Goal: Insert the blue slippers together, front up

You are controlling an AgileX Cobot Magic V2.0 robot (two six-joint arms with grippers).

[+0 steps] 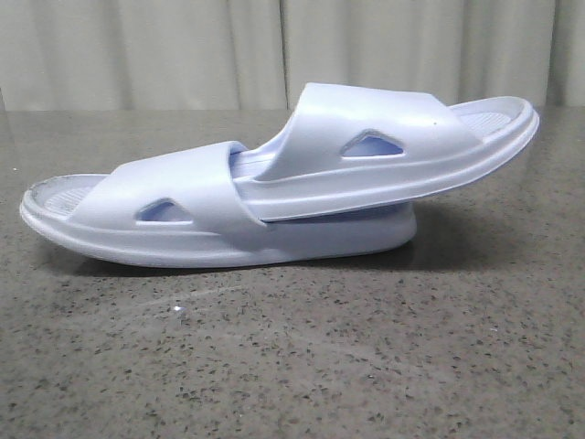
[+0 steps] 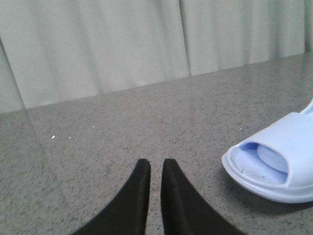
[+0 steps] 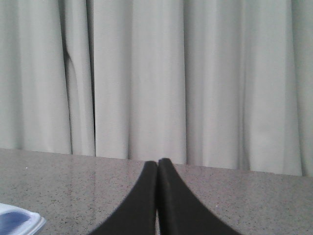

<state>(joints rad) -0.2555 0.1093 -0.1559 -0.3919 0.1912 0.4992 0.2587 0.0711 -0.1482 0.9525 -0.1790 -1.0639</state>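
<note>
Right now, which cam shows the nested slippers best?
Front view: both blue slippers whole, side-on, one tucked under the other's strap. Left wrist view catches only one open end; right wrist view only a blurred corner.

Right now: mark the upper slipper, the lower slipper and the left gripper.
upper slipper (image 1: 366, 137), front view, on its strap.
lower slipper (image 1: 183, 187), front view, on its strap.
left gripper (image 2: 156, 169), left wrist view, between its fingertips.

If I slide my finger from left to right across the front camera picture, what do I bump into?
Bare table → the flat-lying slipper → the second slipper pushed under the first one's strap and tilting up to the right → bare table again.
</note>
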